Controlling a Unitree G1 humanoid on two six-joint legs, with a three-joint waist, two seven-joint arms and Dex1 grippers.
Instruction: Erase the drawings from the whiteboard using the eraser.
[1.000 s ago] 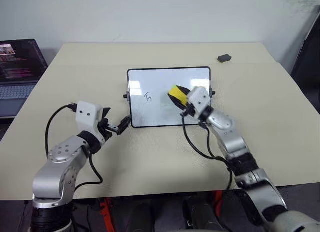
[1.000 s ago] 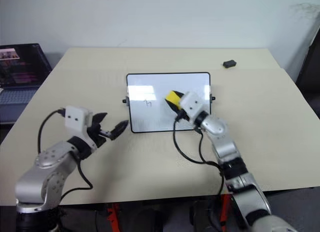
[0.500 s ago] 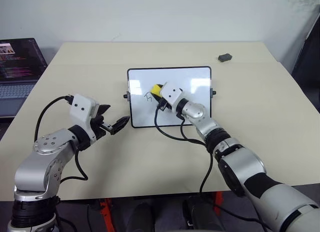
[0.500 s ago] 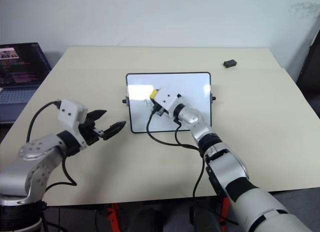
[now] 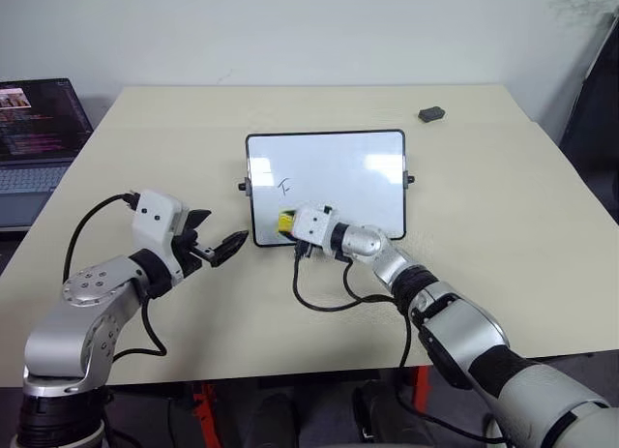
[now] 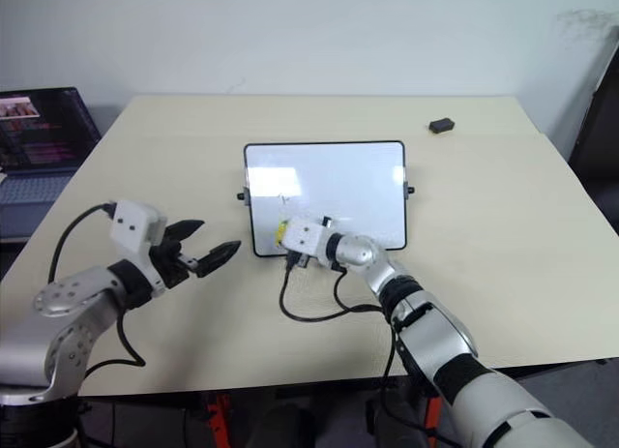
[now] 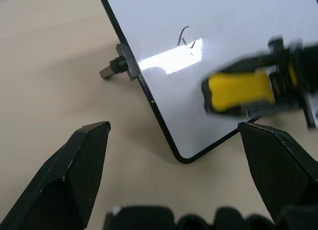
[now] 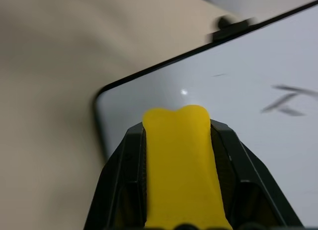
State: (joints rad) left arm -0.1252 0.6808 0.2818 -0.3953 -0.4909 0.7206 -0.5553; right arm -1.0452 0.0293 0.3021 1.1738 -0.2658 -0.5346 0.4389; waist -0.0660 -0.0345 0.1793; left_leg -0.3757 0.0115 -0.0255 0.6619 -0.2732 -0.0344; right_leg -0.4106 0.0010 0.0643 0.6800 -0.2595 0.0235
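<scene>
The whiteboard (image 5: 338, 167) lies flat in the middle of the table, and one thin black scribble of the drawings (image 5: 285, 186) shows on its left half. My right gripper (image 5: 290, 227) is shut on the yellow eraser (image 5: 285, 221) over the board's near left corner, below the scribble and apart from it. In the right wrist view the eraser (image 8: 181, 155) sits between the black fingers, with the scribble (image 8: 288, 98) off to one side. My left gripper (image 5: 218, 233) hovers open and empty just left of that corner. Its view takes in the eraser (image 7: 241, 91) and the scribble (image 7: 185, 37).
A small dark grey flat object (image 5: 431, 112) lies near the table's far right. An open laptop (image 5: 34, 129) stands off the table's left side. A black cable (image 5: 319, 298) loops on the table in front of the board.
My right gripper has carried the eraser left and towards me across the board, from its middle to the near left corner. The left gripper has stayed open in about the same place.
</scene>
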